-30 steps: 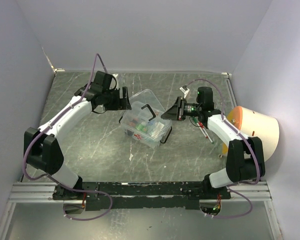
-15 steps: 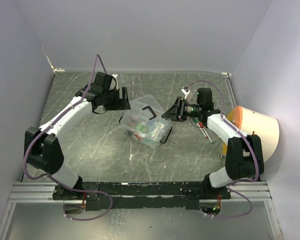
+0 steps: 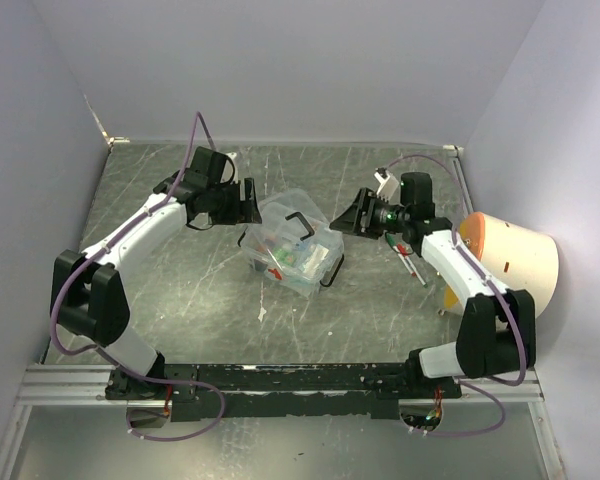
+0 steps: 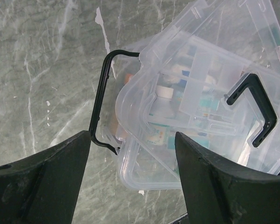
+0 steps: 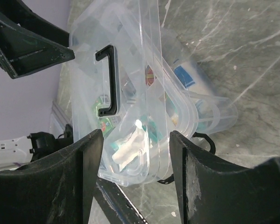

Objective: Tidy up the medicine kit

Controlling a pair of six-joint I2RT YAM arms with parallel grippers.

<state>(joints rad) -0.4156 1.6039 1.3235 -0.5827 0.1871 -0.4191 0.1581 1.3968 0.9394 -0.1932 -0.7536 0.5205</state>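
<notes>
The medicine kit [image 3: 283,262] stands at the centre of the table [image 3: 180,290], with a clear lid [image 3: 292,213] apparently resting askew on it. The left gripper [image 3: 250,203] and right gripper [image 3: 340,220] are each spread wide and empty, just beside the kit

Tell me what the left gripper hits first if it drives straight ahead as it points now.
The medicine kit, probably at its black wire side handle, which sits between the open fingers of the left gripper. The crooked clear lid lies just beyond; depth is hard to judge.
</notes>
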